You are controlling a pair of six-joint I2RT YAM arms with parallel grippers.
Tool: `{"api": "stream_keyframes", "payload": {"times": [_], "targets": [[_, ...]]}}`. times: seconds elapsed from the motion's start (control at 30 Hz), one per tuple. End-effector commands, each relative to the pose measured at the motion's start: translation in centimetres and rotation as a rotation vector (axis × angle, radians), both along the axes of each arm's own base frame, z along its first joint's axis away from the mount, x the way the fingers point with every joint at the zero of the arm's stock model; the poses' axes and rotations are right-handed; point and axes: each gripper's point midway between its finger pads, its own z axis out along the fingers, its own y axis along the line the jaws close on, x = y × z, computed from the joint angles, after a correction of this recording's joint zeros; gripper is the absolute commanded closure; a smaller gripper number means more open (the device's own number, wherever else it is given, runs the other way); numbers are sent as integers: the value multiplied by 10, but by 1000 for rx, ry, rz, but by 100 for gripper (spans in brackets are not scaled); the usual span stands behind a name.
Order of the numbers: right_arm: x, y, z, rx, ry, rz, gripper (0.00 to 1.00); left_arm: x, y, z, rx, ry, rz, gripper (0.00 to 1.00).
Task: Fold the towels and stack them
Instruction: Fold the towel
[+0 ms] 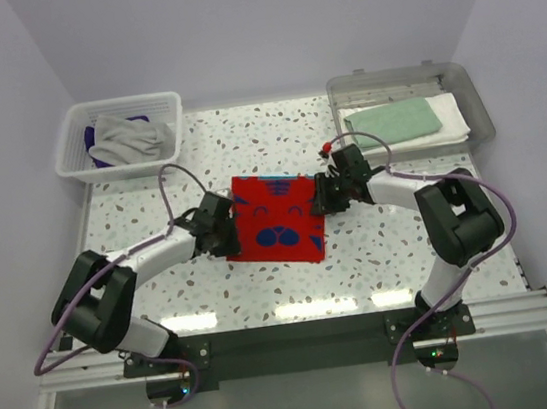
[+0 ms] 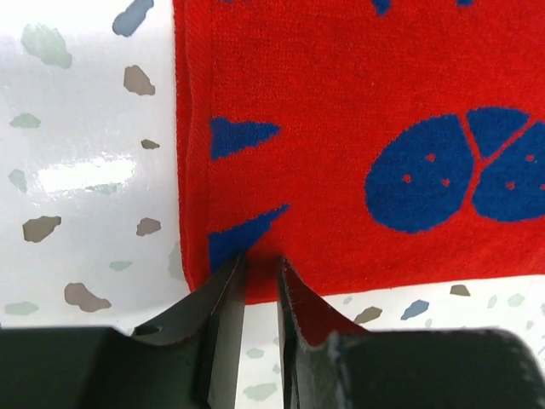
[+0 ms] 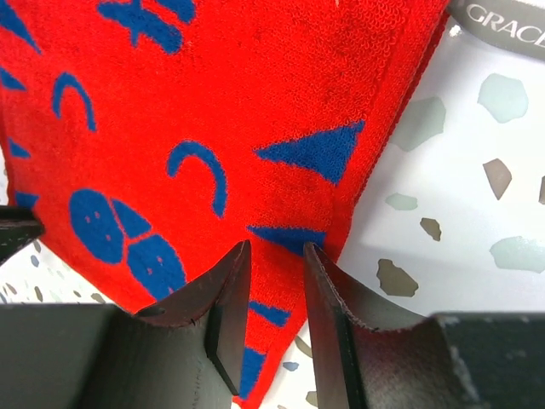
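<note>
**Even bites on both hems before the fold**

The red terry towel with blue motifs (image 1: 278, 219) lies flat mid-frame on the white speckled table (image 1: 390, 250), an arm at either side. The left gripper (image 2: 260, 266) sits over the towel's lower-left corner in its wrist view, jaws narrowly parted. The right gripper (image 3: 277, 251) straddles the opposite hem, with cloth showing between its jaws. Whether either truly pinches, I cannot tell. For a clean fold, both should bite equally, lift together and lay hem on hem. A grey label (image 3: 502, 17), upper right of the right wrist view, reads "GRACE", cut by the frame. Farther off, upper right in the top view, a folded mint-green towel (image 1: 394, 120) lies in the clear plastic tray (image 1: 471, 98).
</note>
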Motion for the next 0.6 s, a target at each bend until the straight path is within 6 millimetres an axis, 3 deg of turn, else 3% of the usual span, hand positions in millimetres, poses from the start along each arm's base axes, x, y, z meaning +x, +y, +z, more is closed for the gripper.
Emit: {"api": "stream_keyframes", "payload": {"times": [0.0,0.13,0.2,0.3,0.43,0.47,0.53,0.57], "targets": [[6,2,-2,-7,-28,3,65,-33,11,-25,4,94,18,74],[-12,-6,-10,-32,19,14,65,-69,11,-30,-48,156,28,74],[-18,-5,-2,-26,8,36,65,-91,11,-35,-61,195,36,74],[-25,-4,14,-11,-3,68,65,-109,-7,-26,-145,196,21,68],[-17,7,45,39,-55,103,62,-92,-18,2,-197,91,17,54],[-8,14,59,64,-89,107,62,-70,-21,20,-175,8,14,54],[4,19,68,76,-117,108,62,-51,-19,31,-119,-36,9,53],[18,23,80,77,-159,98,63,-30,-25,51,-113,-103,-9,53]]}}
